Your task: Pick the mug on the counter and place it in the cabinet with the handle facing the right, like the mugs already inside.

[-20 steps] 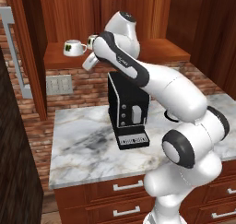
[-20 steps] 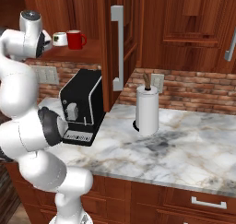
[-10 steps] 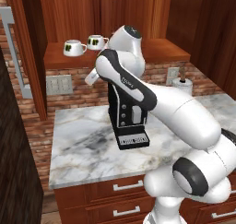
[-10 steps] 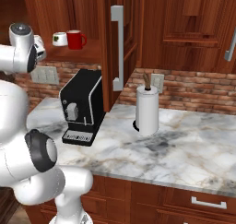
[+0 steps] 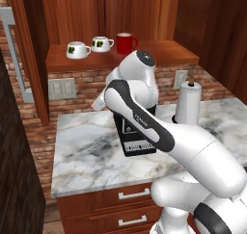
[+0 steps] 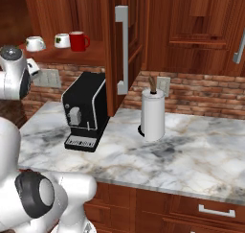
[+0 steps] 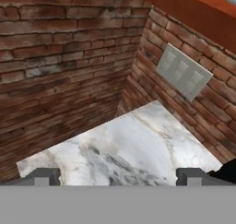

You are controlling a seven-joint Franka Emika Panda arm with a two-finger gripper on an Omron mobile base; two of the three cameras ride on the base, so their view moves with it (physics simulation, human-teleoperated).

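Step in hand: placement judged done, only the retreat of the arm left.

- Mug (image 5: pixel 76 49): small, white, green mark on the side. Stands upright on the cabinet shelf (image 5: pixel 164 52), at the left end of a row of three. Apart from the claw, free of any grip. Handle (image 5: pixel 89 49) appears to point right, matching its neighbours.
- Claw (image 7: pixel 117 178): released, fingertips spread wide, nothing between them. Sits below the shelf, over the far left of the tabletop (image 5: pixel 87 146), aimed at the brick corner and a grey wall plate (image 7: pixel 183 72).
- Next move, as a judgement: nothing to grasp. Calls only for keeping the arm clear of the shelf edge and of the coffee machine (image 6: pixel 86 110), so as not to knock the row.

Containers and contents:
- Cabinet: open to the front, shelf carrying three mugs in a line. Left, the green-marked mug; middle, a white mug with dark marks (image 5: pixel 101 44); right, a red mug (image 5: pixel 125 43). Close together, not seen to touch. Bare shelf to the right of the red mug.
- Mugs: interiors not visible enough to tell any contents.
- Tabletop: coffee machine at centre, paper towel roll (image 6: pixel 153 114) further right.
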